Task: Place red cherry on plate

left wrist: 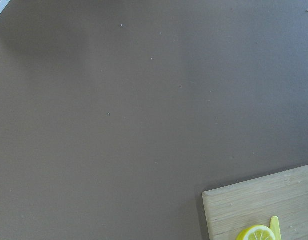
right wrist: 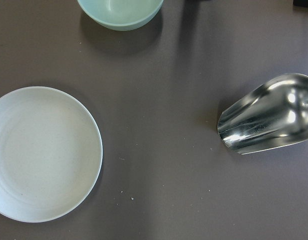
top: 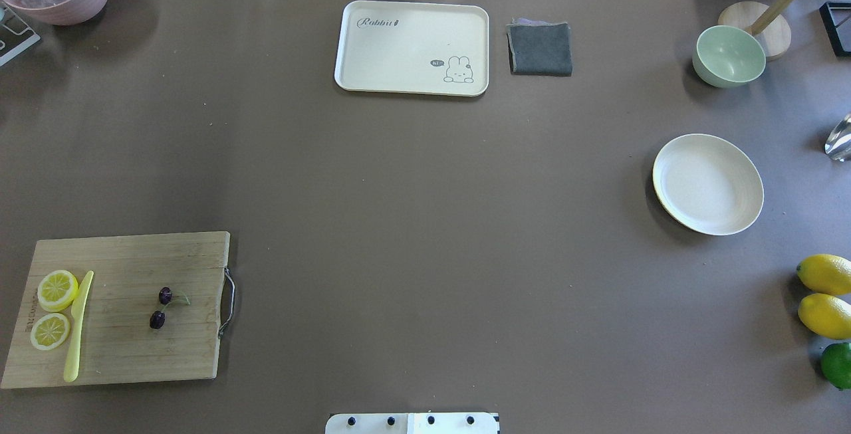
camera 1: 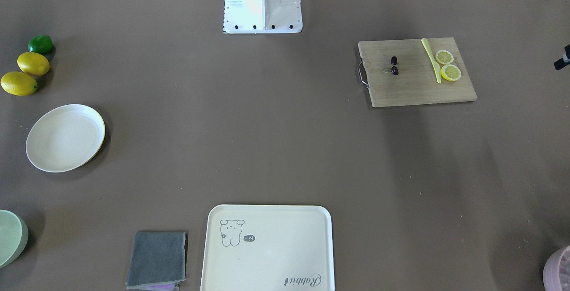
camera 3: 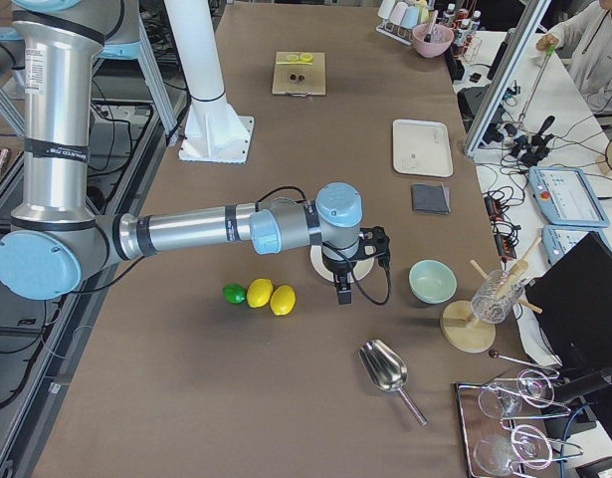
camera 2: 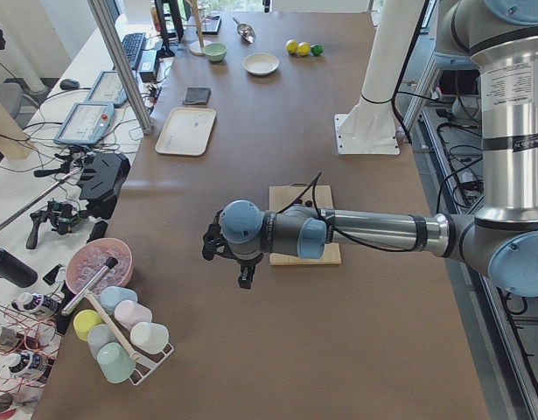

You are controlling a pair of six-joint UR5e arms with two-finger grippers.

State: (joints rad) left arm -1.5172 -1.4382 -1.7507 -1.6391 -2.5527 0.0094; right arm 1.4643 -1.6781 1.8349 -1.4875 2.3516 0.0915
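The brown desk [top: 425, 221] is wide and mostly bare in the middle, with things spread along its edges. From my console I judge the task has not started: nothing has been picked up.

The red cherry [top: 157, 320], a pair of small dark fruits joined by thin green stems, lies on the wooden cutting board [top: 133, 354] on the robot's left side, towards the handle end. It is apart from the two lemon slices [top: 57, 289] and the yellow plastic knife [top: 78, 327] at the board's other end. The plate [top: 708, 183] sits well away on the robot's right side with nothing on it, near the pale green bowl [top: 729, 55].

The left tool [camera 2: 245, 278] shows in the side view, and its tip at the front view's right edge, hanging above the desk just off the board's outer end. Its wrist camera sees bare desk and one corner of the board with a lemon slice, not the cherry. I cannot tell whether its jaws are apart or together. The right tool [camera 3: 343, 291] shows only from the side, hovering near the plate. Its wrist camera has the plate at the left of its view and a metal scoop [right wrist: 266, 120] to the right. I cannot tell its jaw state either.

Everything is left to do: reach the cherry, grasp it, carry it across the desk and set it on the plate. The left arm looks the nearer one for the pick, but the plate is on the far side from it.
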